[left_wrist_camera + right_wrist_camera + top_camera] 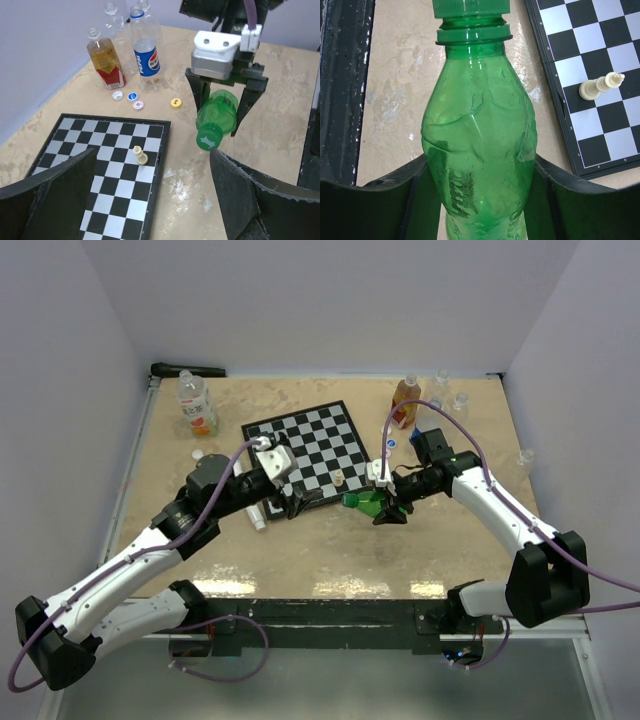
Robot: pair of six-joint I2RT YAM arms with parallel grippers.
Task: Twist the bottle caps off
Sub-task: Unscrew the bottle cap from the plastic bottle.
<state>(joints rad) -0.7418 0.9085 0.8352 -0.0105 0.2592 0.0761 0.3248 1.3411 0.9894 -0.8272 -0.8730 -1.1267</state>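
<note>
the green translucent plastic bottle has a crumpled, dented body, a smooth collar ring at the neck, and a ridged green screw cap sitting on top. its long axis runs roughly level across the table. the cap end points away from the right gripper and toward the left gripper.

the right gripper's two black fingers are clamped on the bottle's body, one on each side. the neck and cap jut out past the fingertips, over the mottled beige table.

the left gripper's matte black fingers stand wide apart and hold nothing. the cap is just ahead of them, nearer the right-hand finger.

ahead of the left-hand finger lies the flat black-and-white chessboard, with a small cream chess piece on a square near its edge.

beyond the board lie four loose round caps: yellow cap, white-and-pink cap, blue cap and white cap. behind them stand an uncapped orange-labelled bottle of amber liquid and a clear blue-labelled bottle.
</note>
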